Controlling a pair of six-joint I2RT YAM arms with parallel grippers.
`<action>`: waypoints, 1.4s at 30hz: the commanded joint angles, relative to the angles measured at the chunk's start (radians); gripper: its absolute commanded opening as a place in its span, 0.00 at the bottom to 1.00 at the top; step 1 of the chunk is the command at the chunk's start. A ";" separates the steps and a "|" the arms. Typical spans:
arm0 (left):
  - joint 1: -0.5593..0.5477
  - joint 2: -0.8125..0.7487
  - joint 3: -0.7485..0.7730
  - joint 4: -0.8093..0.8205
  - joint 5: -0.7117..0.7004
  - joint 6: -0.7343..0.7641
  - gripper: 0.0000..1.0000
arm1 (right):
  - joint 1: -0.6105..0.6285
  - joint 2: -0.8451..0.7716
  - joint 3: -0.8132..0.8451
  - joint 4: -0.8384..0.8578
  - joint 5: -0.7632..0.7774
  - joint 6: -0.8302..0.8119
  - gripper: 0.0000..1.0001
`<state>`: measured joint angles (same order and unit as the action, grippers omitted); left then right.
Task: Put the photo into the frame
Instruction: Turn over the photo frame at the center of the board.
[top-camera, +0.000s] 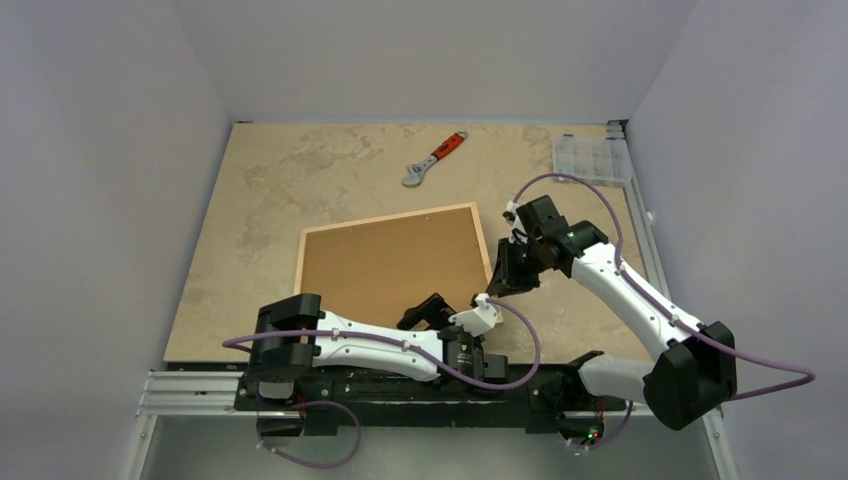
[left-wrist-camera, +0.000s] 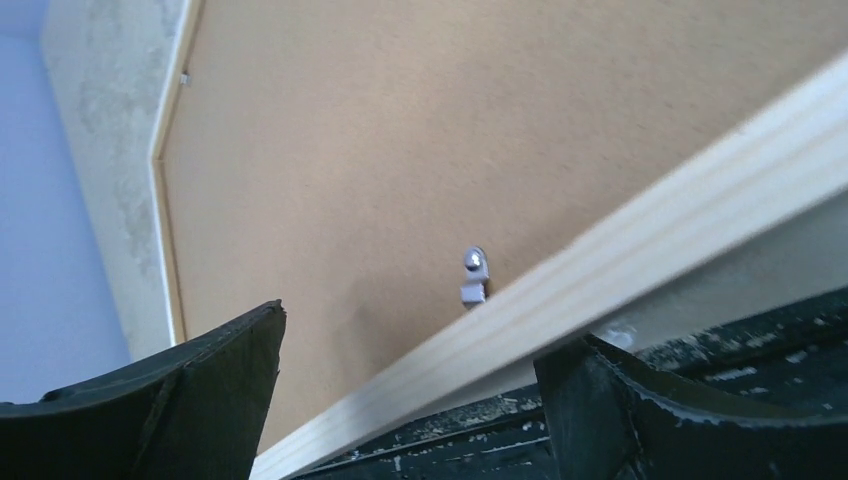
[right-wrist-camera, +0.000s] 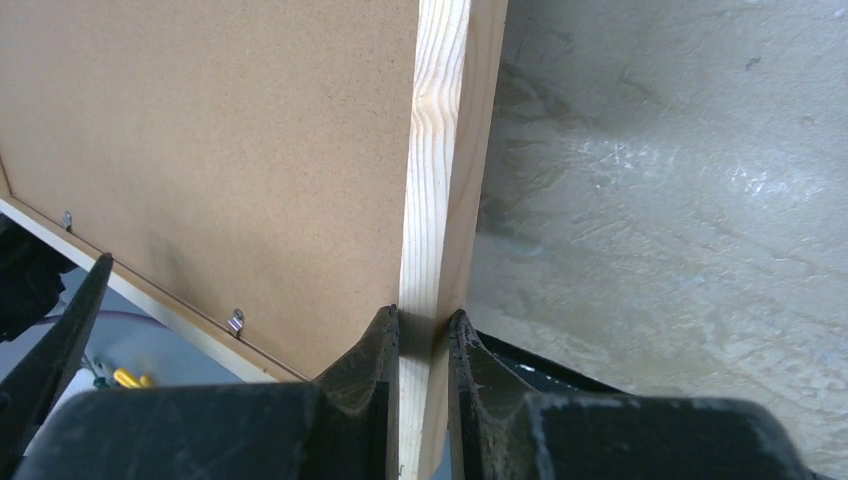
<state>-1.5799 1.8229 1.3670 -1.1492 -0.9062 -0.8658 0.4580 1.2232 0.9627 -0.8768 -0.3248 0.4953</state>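
Observation:
The frame (top-camera: 300, 262) of thin light wood lies back-up mid-table, with the brown backing board (top-camera: 390, 265) filling it. The photo is hidden. My right gripper (top-camera: 497, 290) is shut on the frame's right wood strip (right-wrist-camera: 440, 150), with a finger on each side of it (right-wrist-camera: 424, 322). My left gripper (top-camera: 425, 315) is open at the frame's near edge. Its fingers stand wide apart (left-wrist-camera: 428, 330) with the near strip (left-wrist-camera: 620, 260) crossing between them, untouched. Small metal clips (left-wrist-camera: 475, 275) (right-wrist-camera: 235, 320) sit along that strip, on the board (left-wrist-camera: 400, 150).
An adjustable wrench with an orange handle (top-camera: 432, 160) lies at the back middle. A clear plastic compartment box (top-camera: 592, 158) sits at the back right corner. Walls close in the table on three sides. The arms' base rail runs along the near edge.

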 joint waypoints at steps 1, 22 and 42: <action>-0.006 0.032 0.077 -0.221 -0.147 -0.190 0.88 | 0.004 -0.052 0.051 0.041 -0.174 0.030 0.00; -0.006 0.033 0.101 -0.303 -0.194 -0.182 0.00 | 0.002 -0.085 0.048 0.077 -0.247 0.023 0.12; -0.032 -0.264 0.014 -0.258 -0.180 -0.129 0.00 | -0.005 -0.298 0.114 0.449 -0.098 -0.069 0.75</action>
<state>-1.5982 1.6943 1.4117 -1.5440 -1.0626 -1.0069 0.4561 0.9901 1.0695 -0.6197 -0.4549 0.4831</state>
